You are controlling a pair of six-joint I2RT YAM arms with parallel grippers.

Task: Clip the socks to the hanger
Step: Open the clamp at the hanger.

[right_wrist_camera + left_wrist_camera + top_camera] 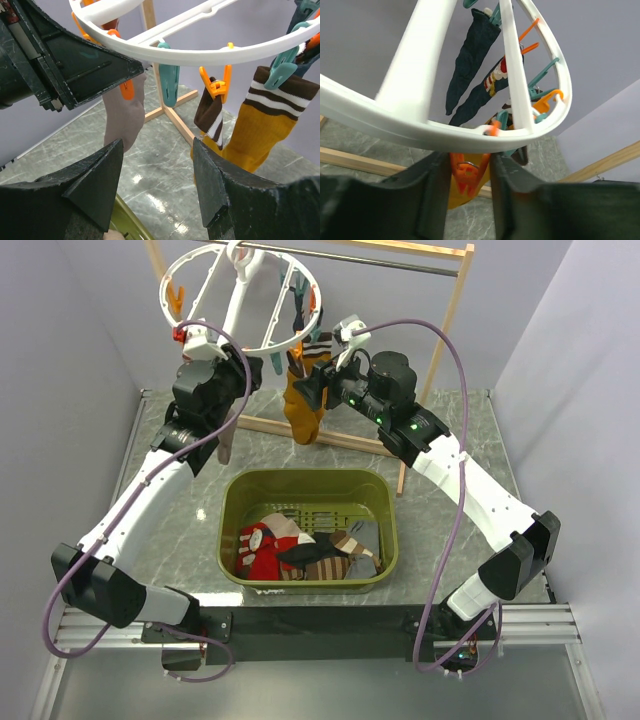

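Note:
The white ring hanger [200,265] hangs from the rack rod. My left gripper [467,167] reaches up under the hanger's rim [395,120], and its jaws are shut on an orange clip [465,177] hanging there. A grey-taupe sock [125,117] dangles just below that gripper [200,345]. A mustard sock [303,410], a brown striped sock [210,112] and a dark navy sock [470,60] hang from clips. My right gripper [157,145] stands open and empty beside the mustard sock [260,135]. More socks, one of them red [262,550], lie in the basket.
An olive green basket [305,478] stands on the marble table between the arms. The wooden rack's upright [455,310] and base bar [350,440] stand behind it. Spare teal and orange clips [169,75] hang from the ring. Grey walls close in on both sides.

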